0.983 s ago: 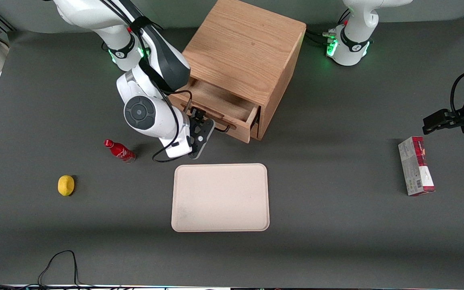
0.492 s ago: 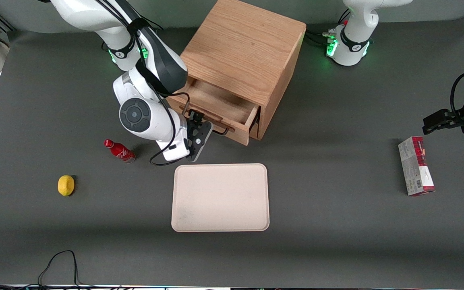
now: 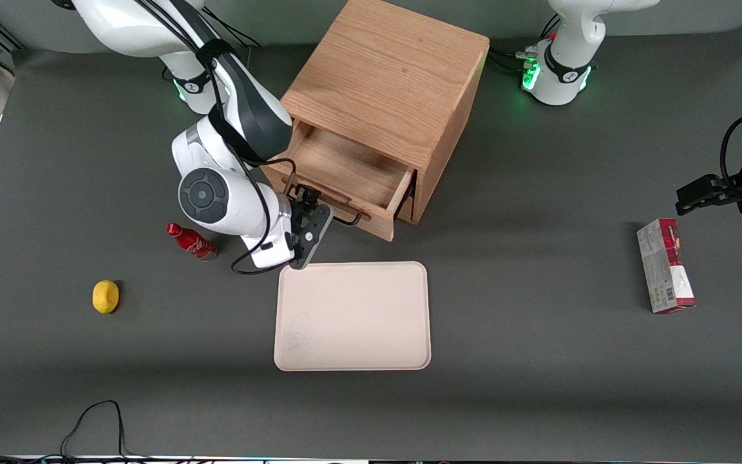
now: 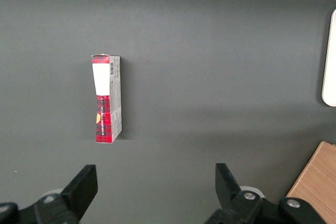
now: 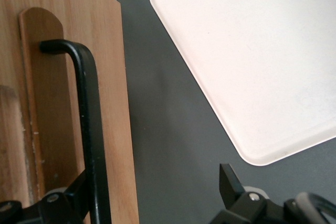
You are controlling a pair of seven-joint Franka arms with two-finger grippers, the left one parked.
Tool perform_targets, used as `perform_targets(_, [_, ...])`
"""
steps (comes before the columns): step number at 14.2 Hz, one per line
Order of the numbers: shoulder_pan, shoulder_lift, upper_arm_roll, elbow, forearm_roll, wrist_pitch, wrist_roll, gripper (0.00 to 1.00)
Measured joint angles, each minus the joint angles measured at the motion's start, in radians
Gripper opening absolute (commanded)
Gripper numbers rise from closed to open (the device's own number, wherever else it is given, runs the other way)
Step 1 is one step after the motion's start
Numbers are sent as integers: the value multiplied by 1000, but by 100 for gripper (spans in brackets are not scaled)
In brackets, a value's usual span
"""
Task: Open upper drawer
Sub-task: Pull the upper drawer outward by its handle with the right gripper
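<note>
My gripper (image 3: pixel 310 207) sits at the handle (image 5: pixel 88 124) of the upper drawer (image 3: pixel 345 171), which stands pulled out. My fingers (image 5: pixel 231 184) are spread wide, the bar passing just beside one, gripping nothing.

Even, fairly bright overhead light leaves soft shadows on the dark table (image 3: pixel 538 361) beside the cabinet (image 3: pixel 390 77) and below the gripper (image 3: pixel 303 207), green glow marks the arm bases, the front view stays sharp, and the right wrist close-up is slightly soft.
</note>
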Motion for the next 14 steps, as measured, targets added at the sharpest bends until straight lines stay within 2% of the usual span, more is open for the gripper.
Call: perform_targets(14, [-27,61,-1,71,0,-1,-12,100])
